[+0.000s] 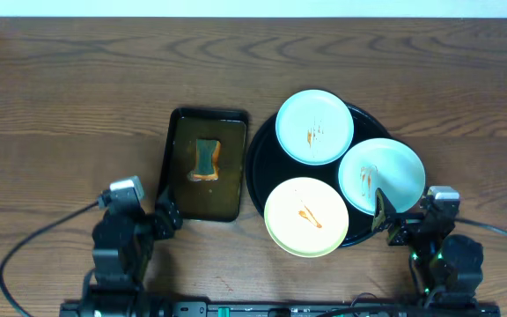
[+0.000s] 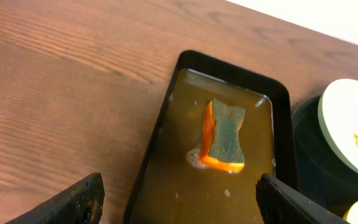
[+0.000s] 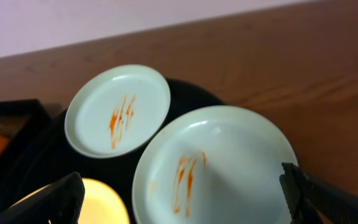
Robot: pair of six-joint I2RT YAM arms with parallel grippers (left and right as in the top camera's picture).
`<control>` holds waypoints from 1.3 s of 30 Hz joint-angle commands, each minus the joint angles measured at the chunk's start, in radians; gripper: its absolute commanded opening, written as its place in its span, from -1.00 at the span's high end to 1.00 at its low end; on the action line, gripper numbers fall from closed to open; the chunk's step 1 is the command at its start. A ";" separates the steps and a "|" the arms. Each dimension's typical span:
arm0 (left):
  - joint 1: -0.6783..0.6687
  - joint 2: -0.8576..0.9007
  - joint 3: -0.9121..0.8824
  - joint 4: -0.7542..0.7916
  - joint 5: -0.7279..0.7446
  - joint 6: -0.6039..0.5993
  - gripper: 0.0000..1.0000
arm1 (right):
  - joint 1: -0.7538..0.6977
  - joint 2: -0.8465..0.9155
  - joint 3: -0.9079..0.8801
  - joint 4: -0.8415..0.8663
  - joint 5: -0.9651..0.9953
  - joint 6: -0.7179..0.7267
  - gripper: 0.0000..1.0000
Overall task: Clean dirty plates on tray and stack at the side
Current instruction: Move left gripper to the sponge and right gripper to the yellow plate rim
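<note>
1. Brown wood-grain tabletop (image 1: 60, 106) is spread beneath everything, and both arms are mounted at its near edge.
2. Nearest on the left, the left gripper (image 1: 167, 214) is held just off the near-left corner of a rectangular black tray (image 1: 208, 113). Its fingers (image 2: 73, 202) are spread wide, and nothing is held between them.
3. On the right, the right gripper (image 1: 384, 220) is poised at the near-right rim of the round black tray (image 1: 255, 167). Its fingers (image 3: 48, 202) are parted fully and are likewise empty.
4. All three plates are carried on the round tray. The pale yellow plate (image 1: 306, 217) is set closest, with an orange-brown smear at its centre.
5. Just beyond it, at the tray's right edge, the right-hand mint plate (image 1: 381, 174) is seen – it is streaked with sauce and lies just in front of the right gripper.
6. Farthest back, the far mint plate (image 1: 314, 127) is laid on the tray's far side, also streaked.
7. The rectangular tray is filled with brownish liquid, and a sponge (image 1: 205, 158) – green over orange – is lying in it.
</note>
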 commanded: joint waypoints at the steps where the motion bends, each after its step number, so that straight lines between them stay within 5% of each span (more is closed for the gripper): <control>1: 0.006 0.162 0.122 -0.034 -0.004 -0.008 -0.58 | 0.009 0.124 0.101 -0.043 -0.049 0.063 -0.99; 13: 0.006 0.608 0.503 -0.325 0.000 -0.005 -0.57 | 0.009 0.631 0.430 -0.309 -0.055 0.059 -0.98; 26: 0.006 0.661 0.560 -0.333 0.000 -0.007 -0.58 | 0.014 0.775 0.492 -0.186 -0.210 -0.049 -0.98; 39: -0.059 0.799 0.560 -0.147 0.063 0.060 -0.56 | 0.260 0.855 0.484 -0.273 -0.197 0.081 -0.42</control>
